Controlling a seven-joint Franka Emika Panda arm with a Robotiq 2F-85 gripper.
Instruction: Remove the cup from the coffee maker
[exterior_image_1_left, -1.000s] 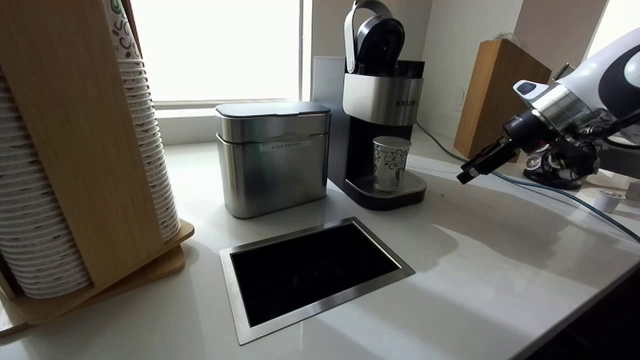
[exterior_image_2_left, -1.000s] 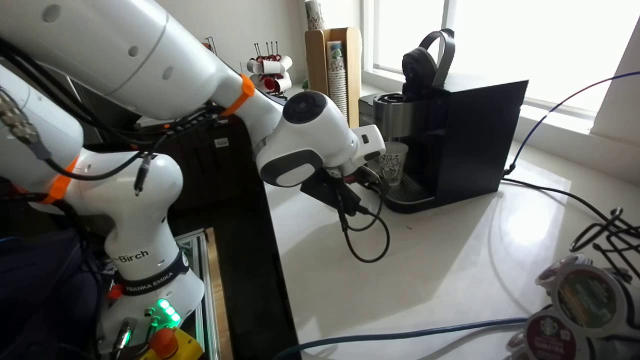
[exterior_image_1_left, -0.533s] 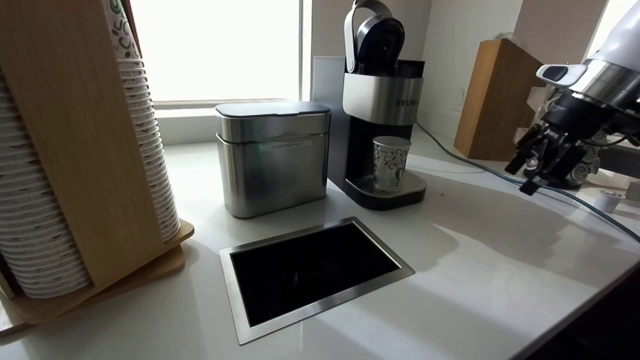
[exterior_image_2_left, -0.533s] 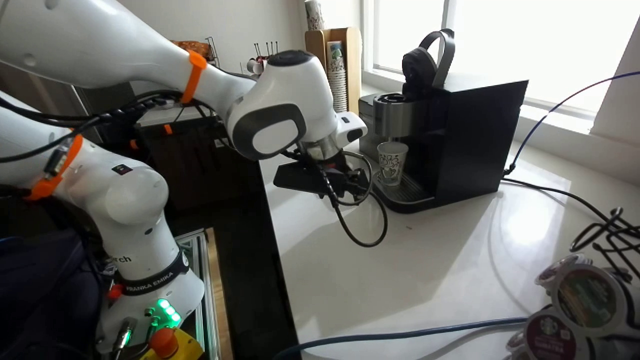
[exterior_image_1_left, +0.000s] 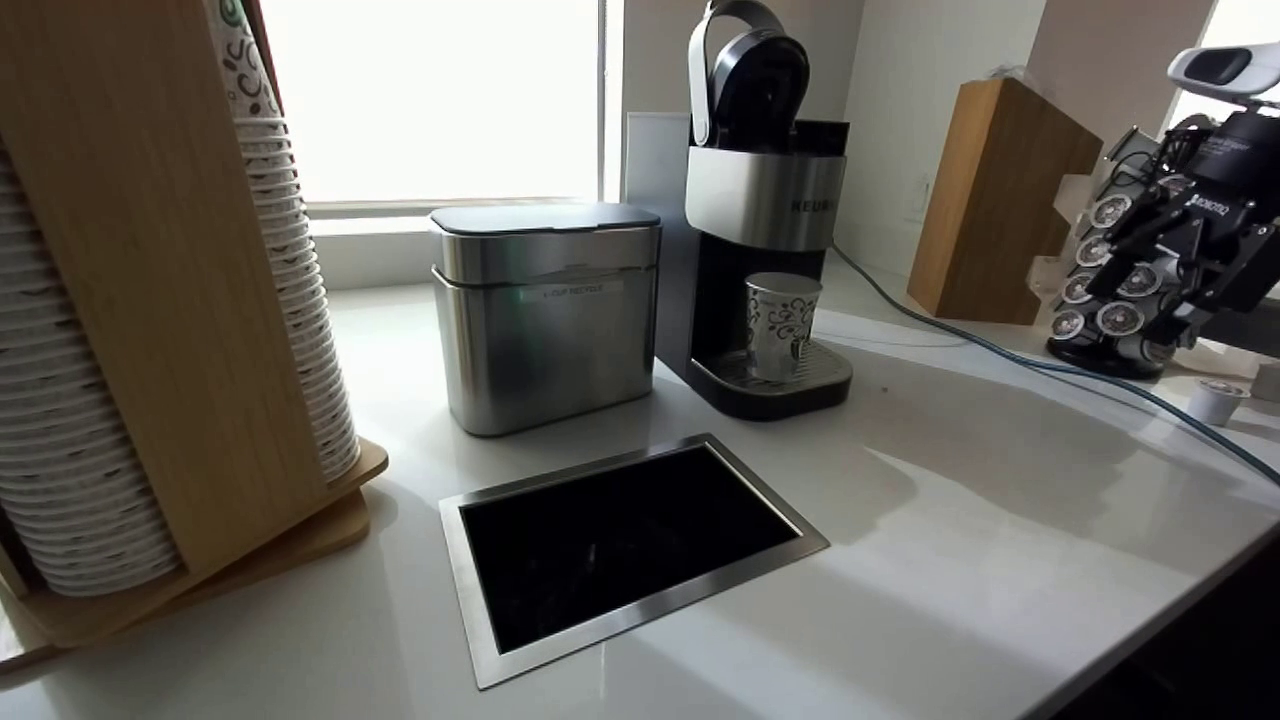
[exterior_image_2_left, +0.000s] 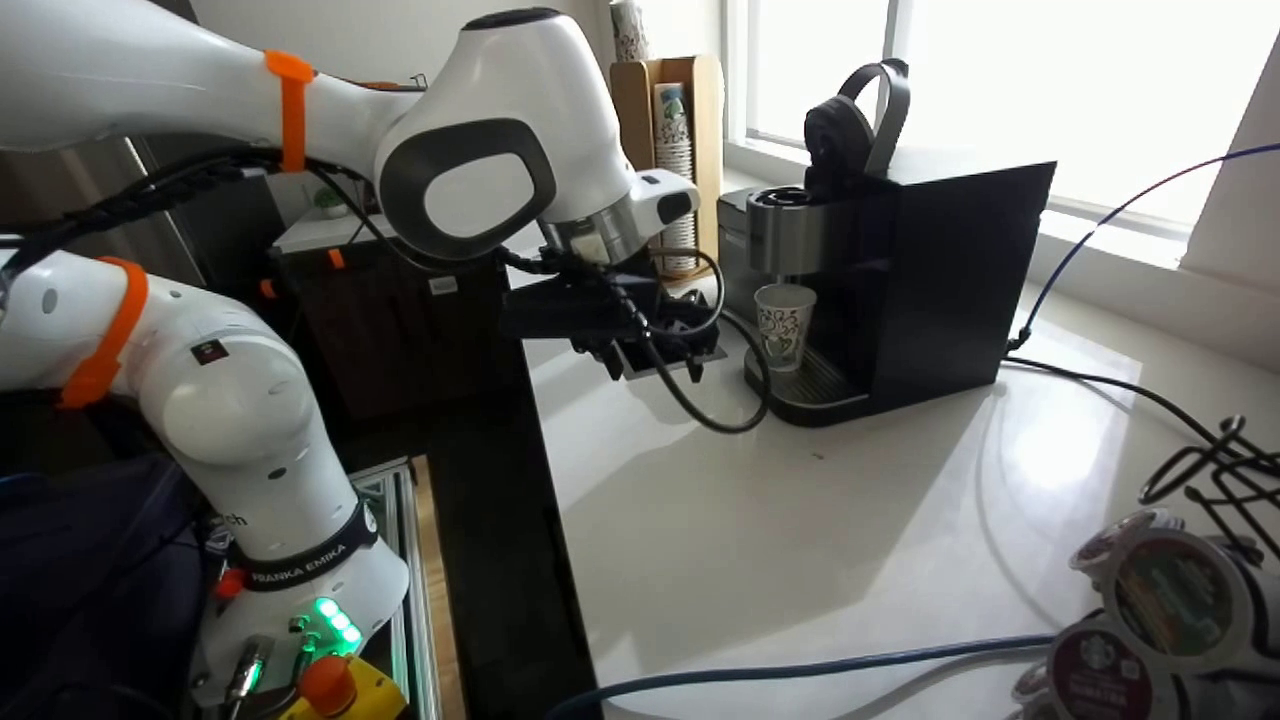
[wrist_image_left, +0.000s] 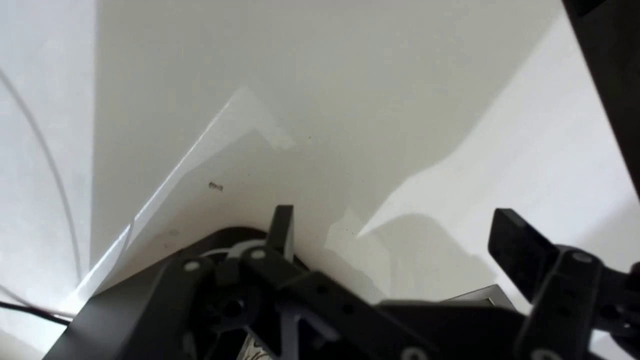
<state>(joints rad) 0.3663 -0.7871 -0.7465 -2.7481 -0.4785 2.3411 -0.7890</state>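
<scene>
The gripper (wrist_image_left: 392, 220) is held with jaws apart and empty, presumably to fit the patterned paper cup (exterior_image_1_left: 780, 328), set upright on the drip tray (exterior_image_1_left: 826, 370) of the Keurig coffee maker (exterior_image_1_left: 752, 200), apparently for filling.

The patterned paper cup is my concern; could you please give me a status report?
Fingers apart, nothing between them. Patterned paper cup upright on drip tray of Keurig coffee maker. Brew head overhangs it, likely hindering a grab from above.
</scene>
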